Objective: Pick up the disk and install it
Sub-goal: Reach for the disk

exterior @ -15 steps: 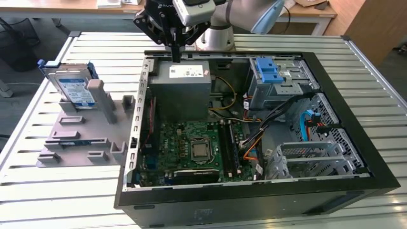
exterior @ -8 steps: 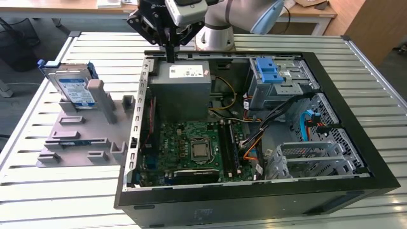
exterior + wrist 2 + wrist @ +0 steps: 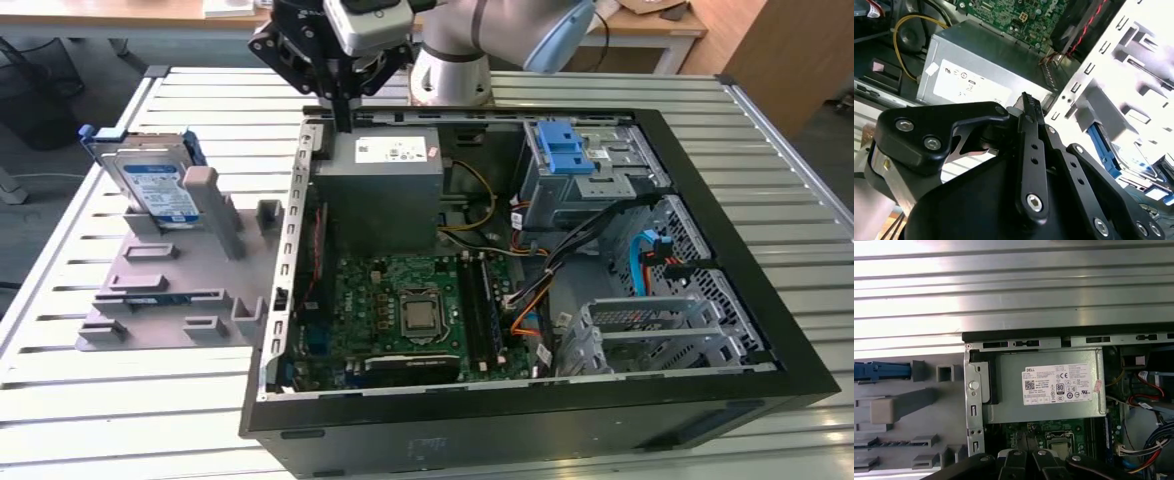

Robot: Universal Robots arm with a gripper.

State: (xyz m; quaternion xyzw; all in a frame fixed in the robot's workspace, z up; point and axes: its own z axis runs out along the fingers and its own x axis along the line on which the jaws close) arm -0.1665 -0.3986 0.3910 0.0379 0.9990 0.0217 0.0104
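One gripper (image 3: 343,122) hangs over the power supply (image 3: 384,185), jaws pressed together on nothing; the disk (image 3: 150,185) stands upright in the grey holder (image 3: 147,300) beside the open computer case (image 3: 534,430).

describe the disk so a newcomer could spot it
Find the open black computer case; on the exterior view's left of it lies a grey holder plate. The disk stands on edge at the plate's far end: a silver slab with blue side rails and a white-and-blue label, among plain grey posts.
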